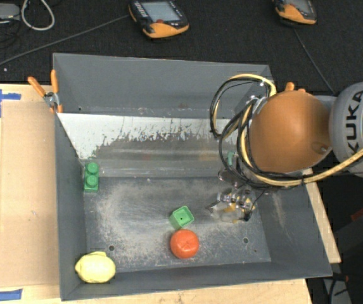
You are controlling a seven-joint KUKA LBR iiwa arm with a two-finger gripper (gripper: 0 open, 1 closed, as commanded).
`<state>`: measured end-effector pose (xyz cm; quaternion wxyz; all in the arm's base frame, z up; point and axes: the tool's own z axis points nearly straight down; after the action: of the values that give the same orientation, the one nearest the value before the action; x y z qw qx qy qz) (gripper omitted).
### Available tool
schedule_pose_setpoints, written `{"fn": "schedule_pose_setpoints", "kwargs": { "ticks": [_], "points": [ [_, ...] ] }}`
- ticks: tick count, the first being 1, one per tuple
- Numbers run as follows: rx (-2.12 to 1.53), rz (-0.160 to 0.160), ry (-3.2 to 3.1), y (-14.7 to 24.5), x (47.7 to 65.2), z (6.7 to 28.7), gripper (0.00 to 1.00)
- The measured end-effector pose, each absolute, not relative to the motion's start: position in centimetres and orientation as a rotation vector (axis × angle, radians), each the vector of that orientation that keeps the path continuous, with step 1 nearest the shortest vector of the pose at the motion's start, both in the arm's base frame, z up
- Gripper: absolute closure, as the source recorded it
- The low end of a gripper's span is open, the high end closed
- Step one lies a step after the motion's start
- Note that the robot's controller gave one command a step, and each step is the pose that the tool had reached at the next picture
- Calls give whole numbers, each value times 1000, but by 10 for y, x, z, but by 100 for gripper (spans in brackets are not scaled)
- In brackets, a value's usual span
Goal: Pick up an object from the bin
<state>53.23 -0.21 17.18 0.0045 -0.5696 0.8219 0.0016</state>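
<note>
the grey metal bin (pixel 162 106) is the biggest thing here, with a sloped far wall and a scratched floor. the robot arm (pixel 352 125) comes in from the right. its round orange cover (pixel 286 135) hangs over the right part of the bin, with black and yellow cables (pixel 232 106) looping round it. under the cover the jaws are down low, close to the floor on the right side of the bin. you cannot tell if the jaws are open or closed, or if they have hold of anything.

a yellow lumpy thing like a lemon (pixel 95 268) lies in the near left corner. an orange-red ball (pixel 184 244) sits near the middle of the near wall. a green piece with two round knobs (pixel 91 177) rests by the left wall, far from the jaws. a small green cube with a hole in its top (pixel 181 217) lies just beyond the ball, tilted a bit. it is the thing nearest the jaws, to their left, and not touching them.
</note>
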Motion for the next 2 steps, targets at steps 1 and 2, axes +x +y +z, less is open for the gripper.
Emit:
{"fn": "schedule_pose_setpoints", "kwargs": {
  "ticks": [1, 2],
  "points": [
    [-1876, 8, 2511, 43, 508, 193, 100],
    [-2157, 8, 2273, 46, 486, 180, 100]
  ]
}}
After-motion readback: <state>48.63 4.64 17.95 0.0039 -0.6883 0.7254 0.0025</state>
